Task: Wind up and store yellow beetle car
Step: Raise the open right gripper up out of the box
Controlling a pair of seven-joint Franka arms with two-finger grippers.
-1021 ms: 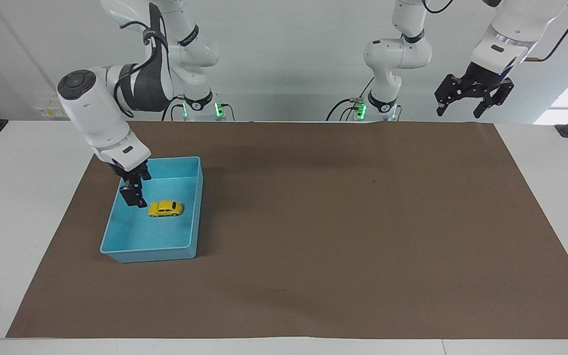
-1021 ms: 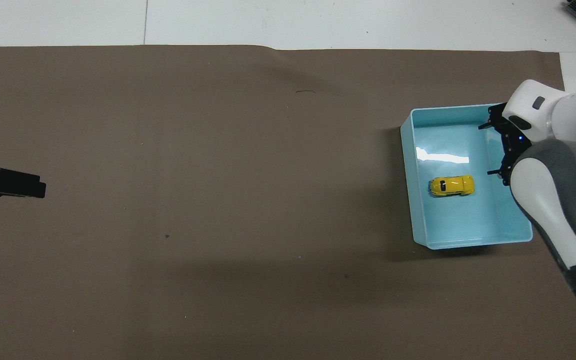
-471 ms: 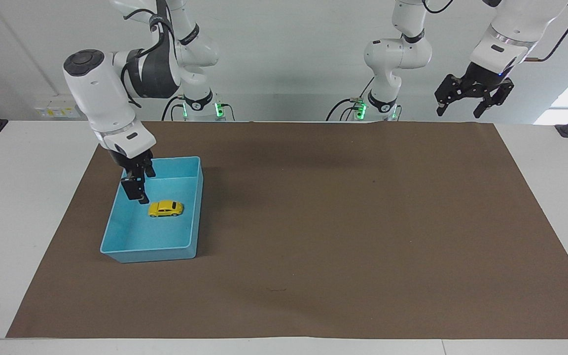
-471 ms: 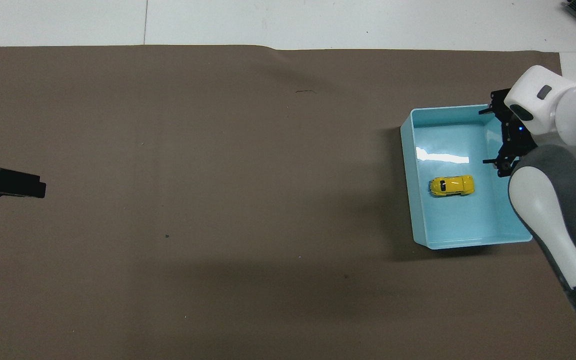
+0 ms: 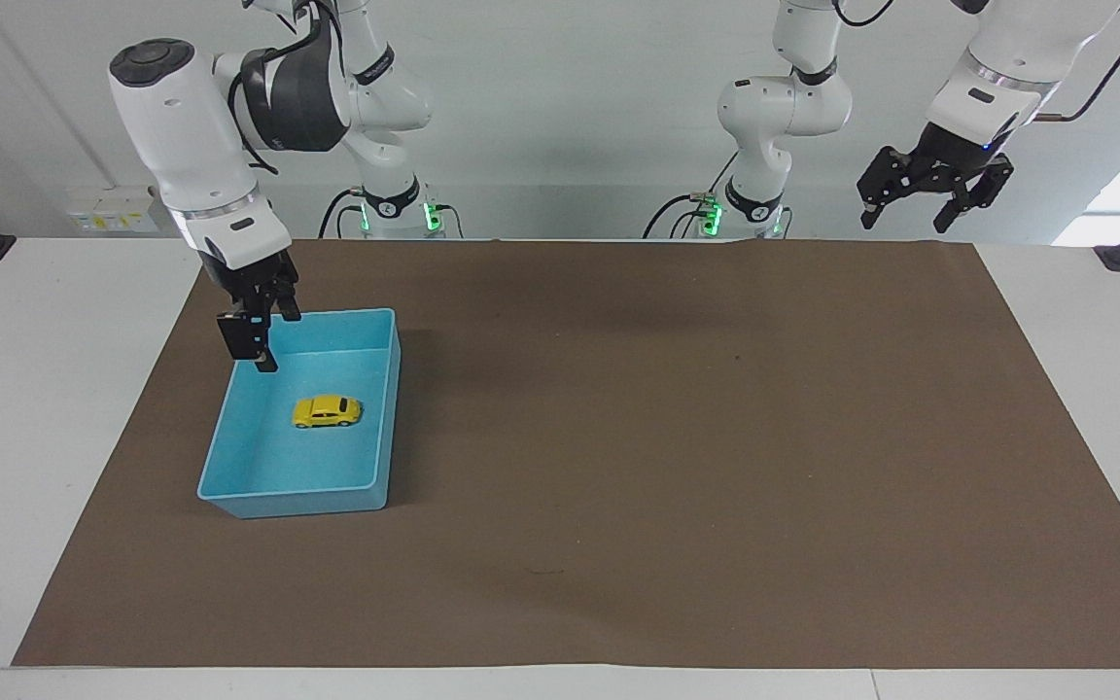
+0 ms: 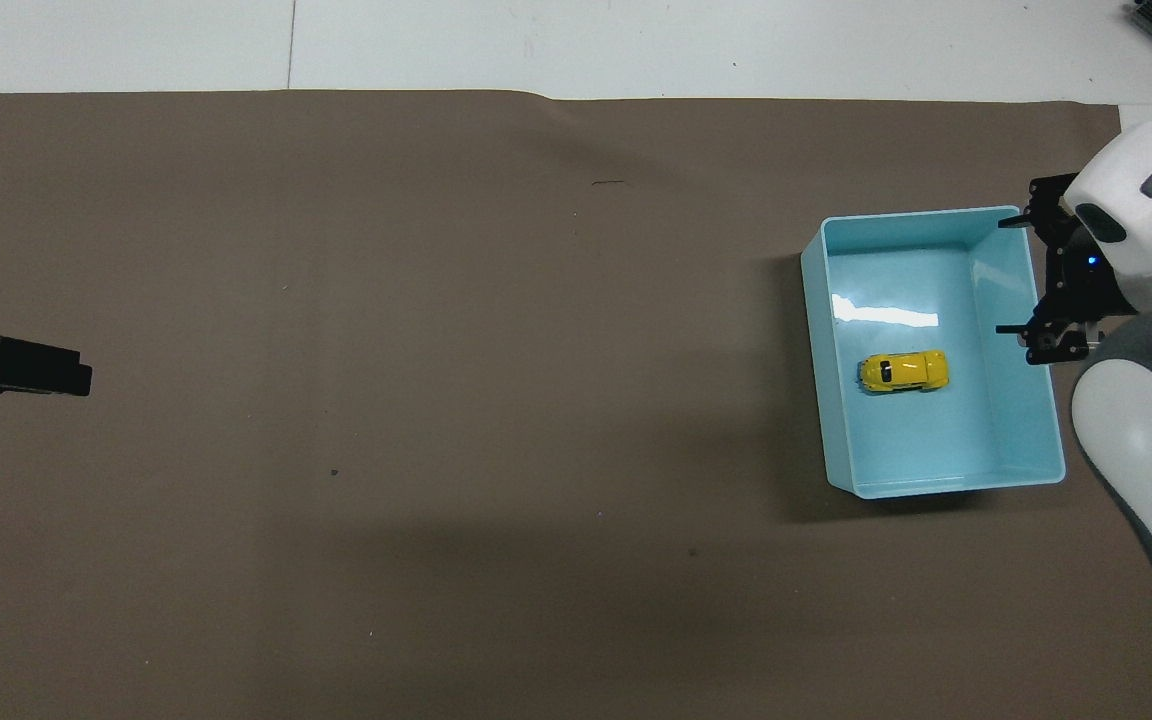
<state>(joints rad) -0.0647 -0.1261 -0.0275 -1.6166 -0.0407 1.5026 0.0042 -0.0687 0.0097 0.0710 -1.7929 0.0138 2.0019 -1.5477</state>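
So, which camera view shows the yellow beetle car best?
The overhead view: it looks straight down on the yellow beetle car, showing its roof and dark windows, alone in the blue bin. The facing view shows its side slantwise, standing on the bin floor.

Right gripper (image 5: 257,340) raised, jaws apart, pointing down; left gripper (image 5: 936,192) waiting high, jaws apart

Bright, sharp; glare in bin (image 6: 886,312); soft shadows.
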